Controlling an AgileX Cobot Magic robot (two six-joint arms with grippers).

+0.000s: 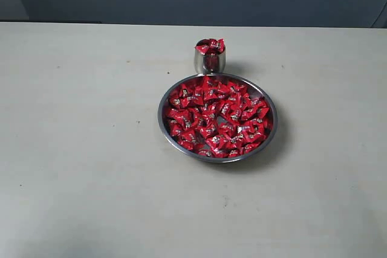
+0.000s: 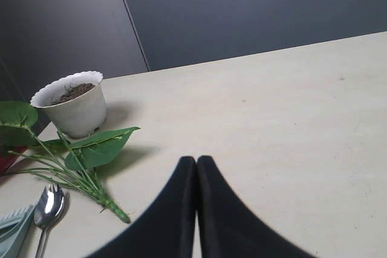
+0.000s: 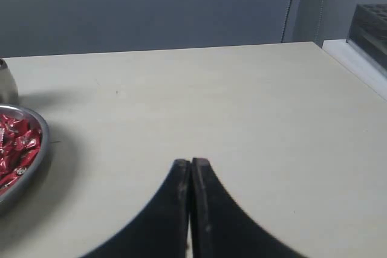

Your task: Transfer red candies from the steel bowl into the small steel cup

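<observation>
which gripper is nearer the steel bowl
Right. The right gripper, shut, has the steel bowl close in its view; the left gripper sits by a plant pot and spoon, bowl unseen.

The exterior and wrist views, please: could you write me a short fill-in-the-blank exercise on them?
The steel bowl is heaped with candies in ____ wrappers.
The small steel cup already holds a few ____.
The left tool and the right tool are both ____, holding nothing.
Near the white pot lies a metal ____.
Missing words: red; candies; shut; spoon.

Red candies fill steel bowl; small steel cup heaped.
</observation>
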